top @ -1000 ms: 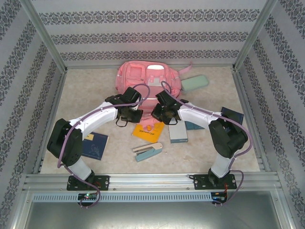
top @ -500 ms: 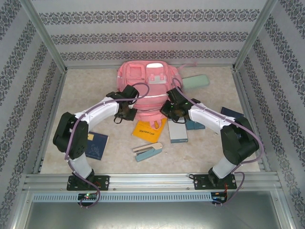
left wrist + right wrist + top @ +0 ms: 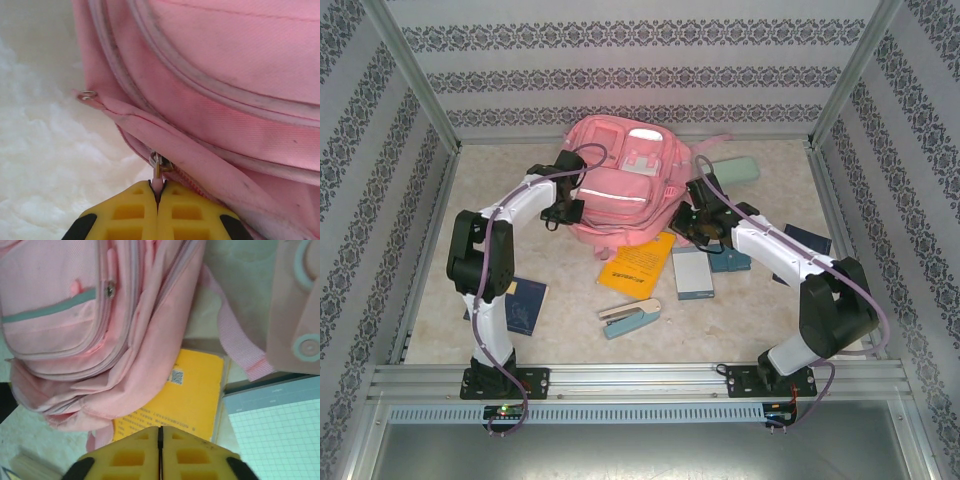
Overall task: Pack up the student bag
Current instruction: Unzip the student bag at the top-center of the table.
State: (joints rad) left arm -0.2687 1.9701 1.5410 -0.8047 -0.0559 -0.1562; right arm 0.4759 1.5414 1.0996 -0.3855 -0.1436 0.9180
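1. Both arms have reached farther across the desk (image 3: 570, 300) than a second ago, the left to the bag's left flank and the right to its right flank, and the bag's near edge has shifted back and to the left.
2. The student bag (image 3: 620, 190) lies at the far middle of the desk, front pockets up, between the two arms. Its near edge overlaps the far end of a yellow booklet (image 3: 192, 390).
3. The left pincer (image 3: 158, 191) is pinched tight on the zip pull (image 3: 158, 172) at the bag's side seam.
4. The right pincer (image 3: 160, 431) hangs over the booklet just beside the bag. Its yellow jaws meet with nothing between them.
5. To my eye the bag is soft, limp cloth and probably light while it is unpacked. It will likely sag, fold and drag along rather than stay put when tugged.
6. The little pull tab looks like the right hold for running the zip, though it is small and could slip out.
7. I would steady the bag with a second hold on thick fabric, such as a strap (image 3: 235, 342) or the seam near the zip.
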